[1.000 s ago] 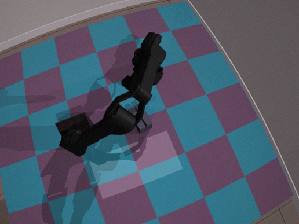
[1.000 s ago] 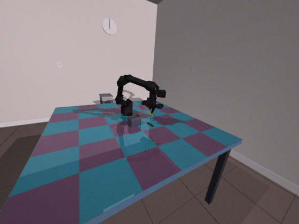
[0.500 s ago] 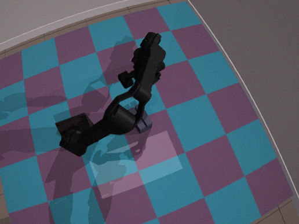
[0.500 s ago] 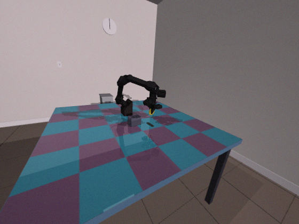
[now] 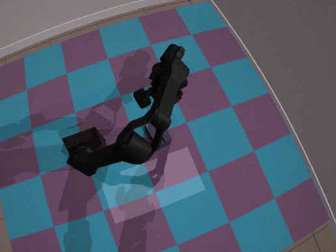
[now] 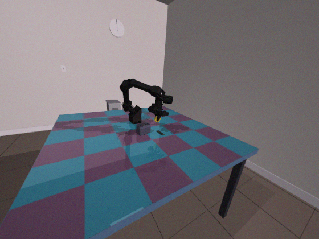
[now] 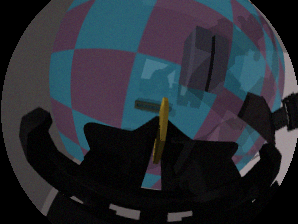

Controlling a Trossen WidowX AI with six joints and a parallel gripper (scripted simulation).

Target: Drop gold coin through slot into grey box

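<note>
Right now I have the gripper (image 7: 158, 163) pinched tight on the coin (image 7: 161, 129), aloft. I'd carry it right to the box (image 7: 206, 59), keeping its edge parallel with the slot (image 7: 214, 63).

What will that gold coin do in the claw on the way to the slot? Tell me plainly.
The coin shows edge-on as a straight line, so it is probably rigid and will not flop. The claw grips only its flat faces near one end, so it may pivot or slip if jolted. As a thin disc, it would likely roll if dropped beside the grey box.
</note>
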